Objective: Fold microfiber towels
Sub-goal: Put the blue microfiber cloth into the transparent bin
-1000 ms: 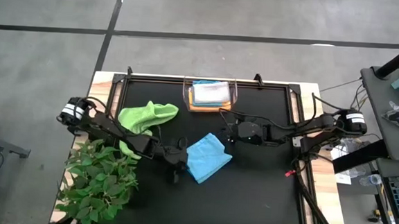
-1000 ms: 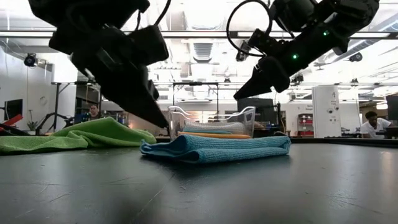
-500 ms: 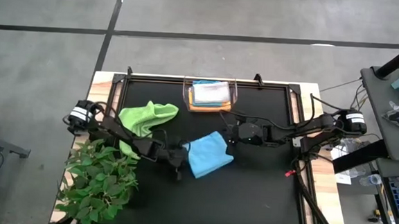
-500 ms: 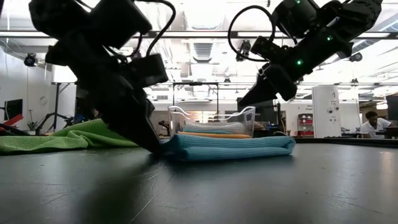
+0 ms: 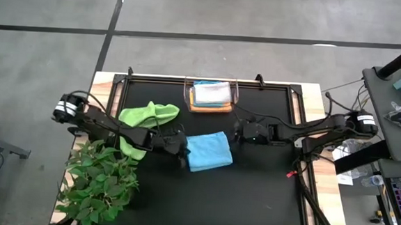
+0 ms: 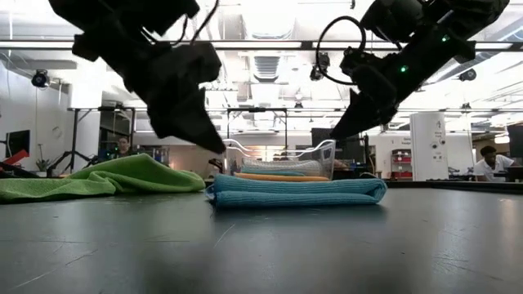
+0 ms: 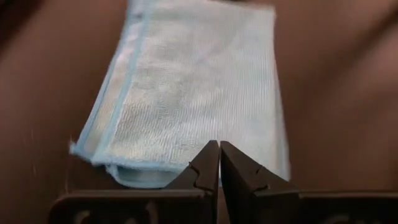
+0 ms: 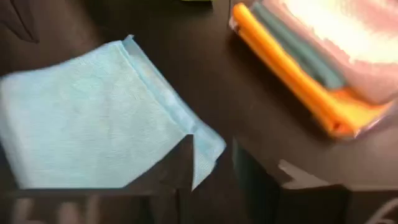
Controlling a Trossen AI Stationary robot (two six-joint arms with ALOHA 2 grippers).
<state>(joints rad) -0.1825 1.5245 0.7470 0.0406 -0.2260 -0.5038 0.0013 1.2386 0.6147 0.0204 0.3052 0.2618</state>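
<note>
Left gripper [image 7: 219, 163]: I have its fingers pressed together, holding nothing, tips at the near edge of the folded light blue towel [image 5: 208, 152], frame centre in the high view.
Right gripper [image 8: 211, 165]: jaws partly apart, empty, at the towel's other corner.
Lime green towel [image 5: 146, 117]: unfolded, left of centre.
Clear bin [image 5: 211, 97]: top centre, folded towels stacked inside.
Risk: I judge a closed tip could drag and undo the fold.
Views: the right wrist view shows orange and teal layers; the high view shows mostly the pale top cloth.
</note>
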